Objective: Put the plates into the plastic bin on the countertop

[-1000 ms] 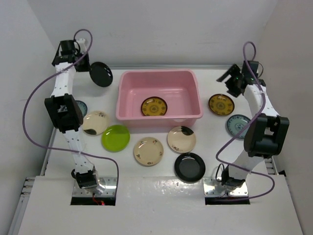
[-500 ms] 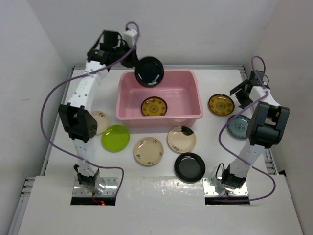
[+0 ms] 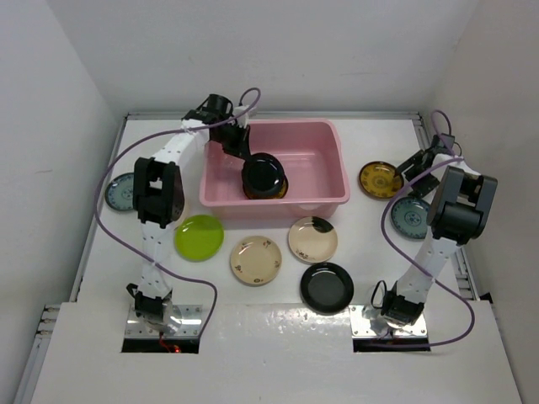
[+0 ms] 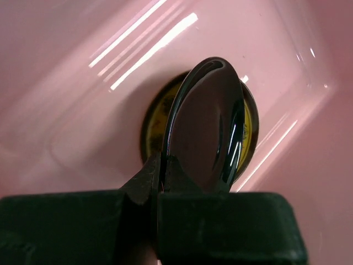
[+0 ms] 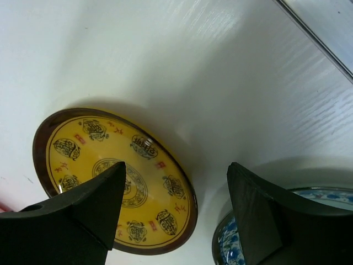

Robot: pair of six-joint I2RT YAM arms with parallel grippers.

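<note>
Near edge, 6 o'clock of the pink bin [image 3: 274, 200]: near black plate [image 3: 327, 286], plain cream plate [image 3: 255, 259], patched cream plate [image 3: 312, 239] and lime plate [image 3: 199, 236] lie flat on the worktop [image 3: 370, 139]. None has shifted in the last second.

At 9 o'clock, a left blue-green plate [image 3: 122, 192] shows in full now that the left arm [image 3: 156, 189] has swung off it.

At 3 o'clock: right blue-green plate [image 3: 410, 216] and, just beyond it, the yellow plate [image 3: 381, 179]. The right fingers [image 5: 113, 182] are spread open and low, with that plate's edge in the gap between them and no contact visible. A second ago they hung higher and farther back. Likely lining up the next pick.

In the bin: the left fingers [image 4: 144, 182] are clamped on the rim of the held black plate [image 4: 207, 127], which is tilted on edge. A second ago it was outside, at the bin's 10 o'clock. Half a second ago it was over the far-left rim. Now it sits within the walls, directly above the binned yellow plate [image 4: 148, 130] on the floor. Cannot tell whether the two touch.

Reading: this delivery lacks only the release, which would make two plates binned. Eight plates still show outside.
</note>
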